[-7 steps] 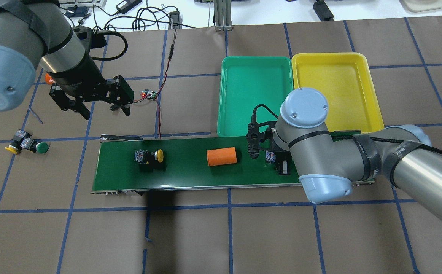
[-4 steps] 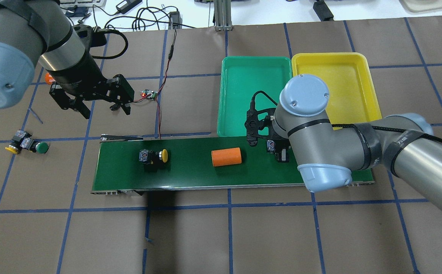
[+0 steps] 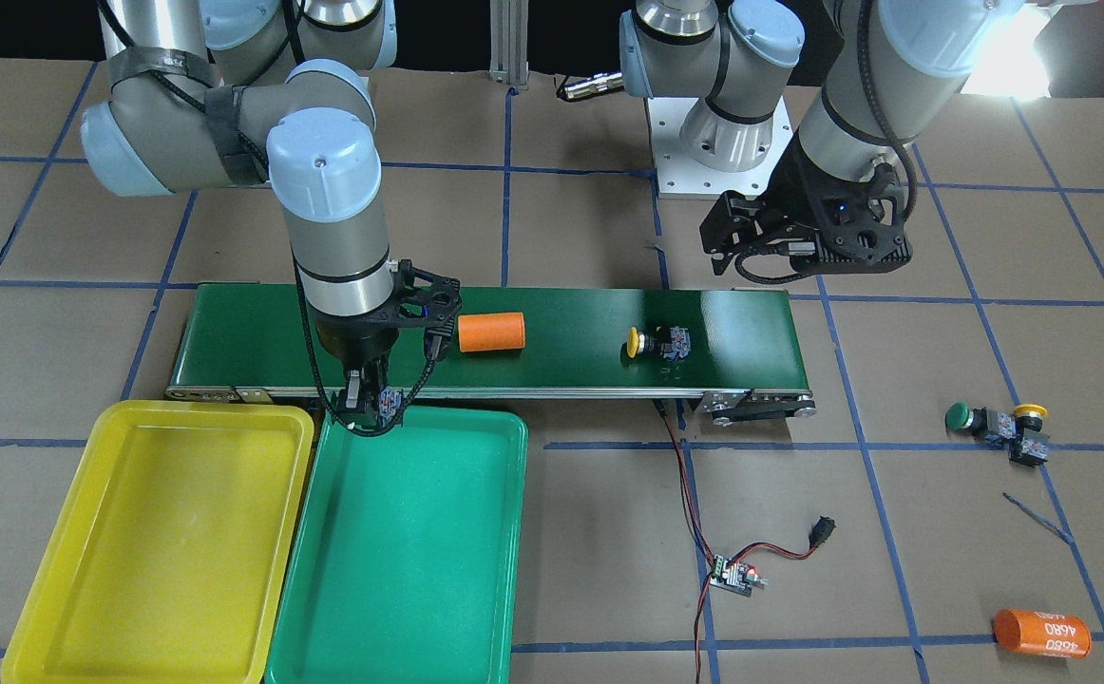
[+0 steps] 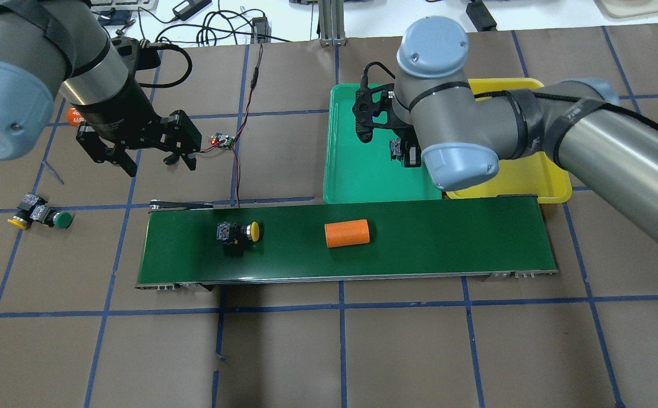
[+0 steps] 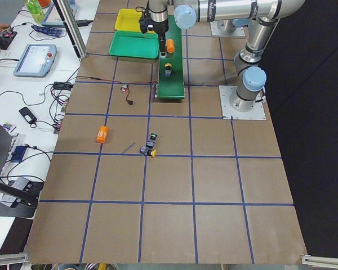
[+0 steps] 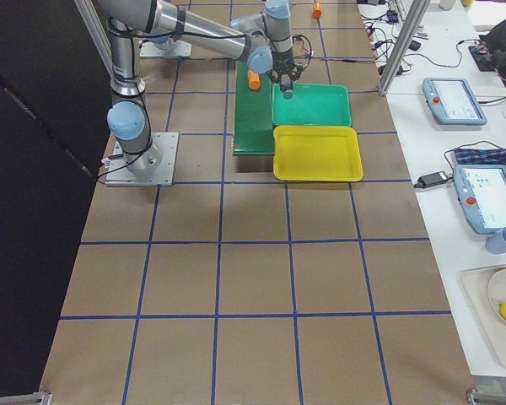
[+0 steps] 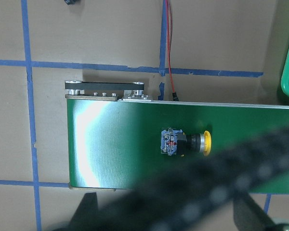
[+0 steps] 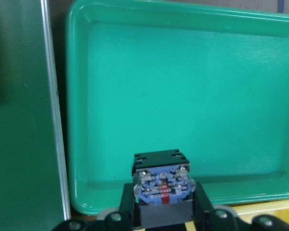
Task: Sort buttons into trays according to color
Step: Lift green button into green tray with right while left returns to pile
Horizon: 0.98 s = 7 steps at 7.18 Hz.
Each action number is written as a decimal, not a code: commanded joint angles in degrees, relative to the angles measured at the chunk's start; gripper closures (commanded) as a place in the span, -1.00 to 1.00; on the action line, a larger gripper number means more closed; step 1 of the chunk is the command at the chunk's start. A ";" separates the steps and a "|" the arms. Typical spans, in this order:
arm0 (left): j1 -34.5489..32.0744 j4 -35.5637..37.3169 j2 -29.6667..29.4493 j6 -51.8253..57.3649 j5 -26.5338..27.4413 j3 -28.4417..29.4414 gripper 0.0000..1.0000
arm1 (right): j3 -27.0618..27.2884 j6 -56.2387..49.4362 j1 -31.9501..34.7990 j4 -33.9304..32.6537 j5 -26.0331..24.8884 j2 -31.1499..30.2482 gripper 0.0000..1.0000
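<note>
Our right gripper [image 8: 163, 214] hangs over the green tray [image 8: 192, 86], pinching a button [image 8: 162, 185] by its dark body, terminals facing the wrist camera and the cap hidden underneath. That hidden cap is the first risk: no view shows its colour, so we cannot confirm that this tray is the right one. The second risk is position. Seen from overhead, the button sits toward the tray's 3 o'clock side, near the rim it shares with the yellow tray [image 3: 162, 513], and appears to be held above the floor, not resting on it. Let go from there, we judge, it could land on the round cap, roll or bounce, and end up on that rim or across it. At 6 o'clock of both trays lies the belt [image 4: 448, 243], carrying a cylinder [image 4: 346, 233] and, toward 9 o'clock, a yellow button [image 4: 238, 232]. If the belt runs on unattended, either could travel off its end. The left gripper [image 4: 159, 168] hovers spread and empty at 10 o'clock of the belt, near neither the yellow button nor the two table buttons [image 4: 37, 215] lying together off the belt's 9 o'clock end.
</note>
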 commanded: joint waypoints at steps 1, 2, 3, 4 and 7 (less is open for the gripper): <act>3.63 0.61 -0.98 1.27 0.73 -0.08 -1.00 | -8.27 -1.94 -0.34 7.55 -0.40 4.85 -0.17; 9.40 1.74 -2.64 1.89 1.17 0.01 -1.00 | -8.19 -1.96 -0.34 8.35 -0.05 5.03 -0.39; 15.47 4.71 -4.84 8.68 1.17 -0.25 -1.00 | -8.28 -1.96 -0.34 10.36 0.82 5.04 -0.44; 21.53 7.44 -8.08 18.24 1.26 -0.34 -1.00 | -8.19 -1.96 -0.43 10.64 1.01 4.86 -0.99; 34.75 20.78 -17.57 43.06 3.18 -0.34 -1.00 | -4.52 -5.00 -1.04 12.04 -0.04 1.72 -1.00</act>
